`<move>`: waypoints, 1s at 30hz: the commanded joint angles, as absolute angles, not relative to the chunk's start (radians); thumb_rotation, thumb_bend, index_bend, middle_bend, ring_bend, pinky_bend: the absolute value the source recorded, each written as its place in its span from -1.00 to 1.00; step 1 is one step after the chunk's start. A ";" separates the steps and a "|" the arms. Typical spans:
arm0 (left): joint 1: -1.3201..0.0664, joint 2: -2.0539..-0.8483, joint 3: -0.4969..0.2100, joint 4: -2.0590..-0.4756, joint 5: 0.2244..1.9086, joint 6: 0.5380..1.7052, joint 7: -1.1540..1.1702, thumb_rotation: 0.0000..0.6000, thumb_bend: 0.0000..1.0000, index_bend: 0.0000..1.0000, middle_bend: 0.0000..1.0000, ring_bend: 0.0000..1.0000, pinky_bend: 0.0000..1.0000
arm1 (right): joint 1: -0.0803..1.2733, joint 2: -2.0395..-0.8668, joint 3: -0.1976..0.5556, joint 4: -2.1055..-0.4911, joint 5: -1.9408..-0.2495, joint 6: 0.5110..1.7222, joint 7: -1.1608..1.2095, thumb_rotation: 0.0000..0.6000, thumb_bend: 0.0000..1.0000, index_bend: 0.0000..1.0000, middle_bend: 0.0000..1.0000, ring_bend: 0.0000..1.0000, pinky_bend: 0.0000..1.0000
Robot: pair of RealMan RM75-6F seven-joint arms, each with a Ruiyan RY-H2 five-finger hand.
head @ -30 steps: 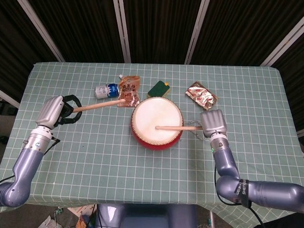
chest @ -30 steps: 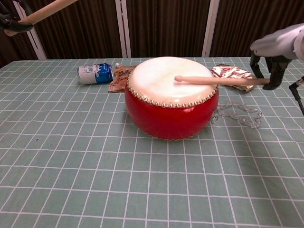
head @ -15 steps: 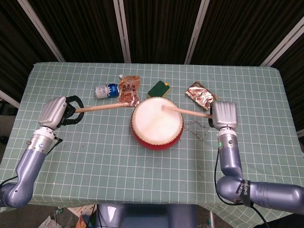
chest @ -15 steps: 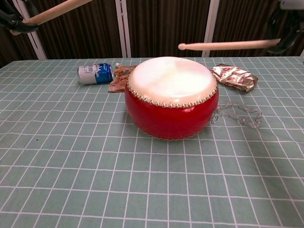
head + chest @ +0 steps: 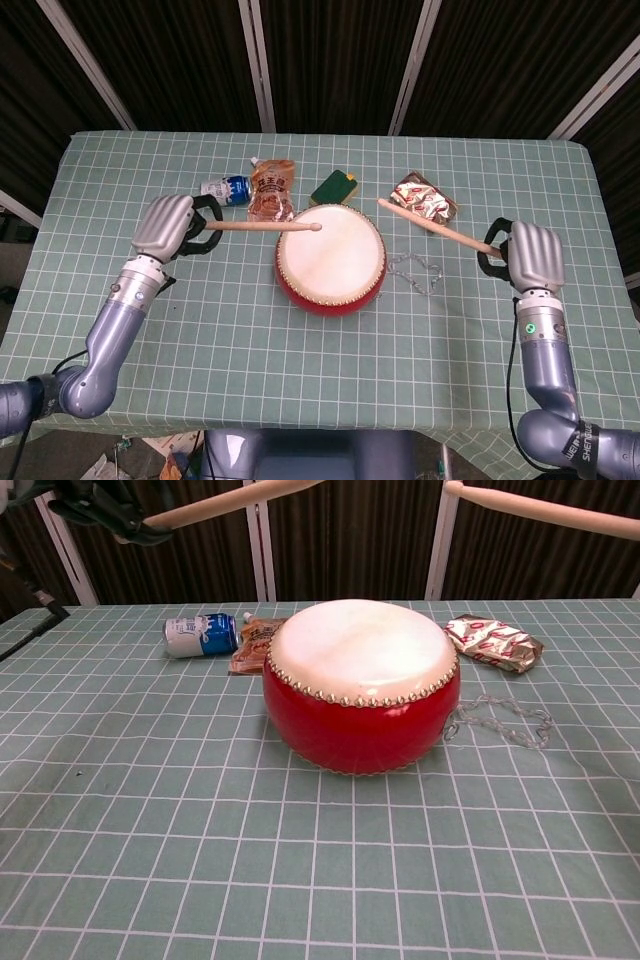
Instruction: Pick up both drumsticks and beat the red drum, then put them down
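Note:
The red drum (image 5: 331, 258) (image 5: 360, 685) with a white skin stands mid-table. My left hand (image 5: 171, 226) (image 5: 105, 504), left of the drum, grips a wooden drumstick (image 5: 262, 226) (image 5: 236, 501) whose tip reaches over the drum's far-left part, held high above it. My right hand (image 5: 528, 257), off to the drum's right, holds the other drumstick (image 5: 433, 227) (image 5: 545, 509), raised and angled back-left, its tip clear of the drum. The right hand itself is outside the chest view.
Behind the drum lie a blue-white can (image 5: 225, 189) (image 5: 201, 635), a brown sauce pouch (image 5: 271, 189), a green-yellow sponge (image 5: 333, 186) and a shiny snack packet (image 5: 425, 197) (image 5: 494, 642). A clear bead chain (image 5: 413, 270) (image 5: 499, 721) lies right of the drum.
My right hand has lifted its drumstick off the drum skin and swung out to the right. My left hand has moved right, bringing its drumstick tip over the drum.

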State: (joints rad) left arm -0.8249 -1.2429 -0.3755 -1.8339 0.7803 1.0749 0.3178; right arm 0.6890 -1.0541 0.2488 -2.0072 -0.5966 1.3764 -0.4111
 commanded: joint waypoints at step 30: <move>-1.295 -1.530 -0.214 -1.489 0.074 0.984 1.095 1.00 0.11 0.58 1.00 1.00 1.00 | 0.591 -1.025 0.260 -1.902 -0.702 1.227 -0.244 1.00 0.24 0.97 1.00 1.00 1.00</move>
State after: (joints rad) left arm -1.1870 -1.4813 -0.3247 -1.5857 0.3118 1.0354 0.8578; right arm 0.5897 -1.0217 0.2594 -1.9073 -0.7041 1.2303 -0.2411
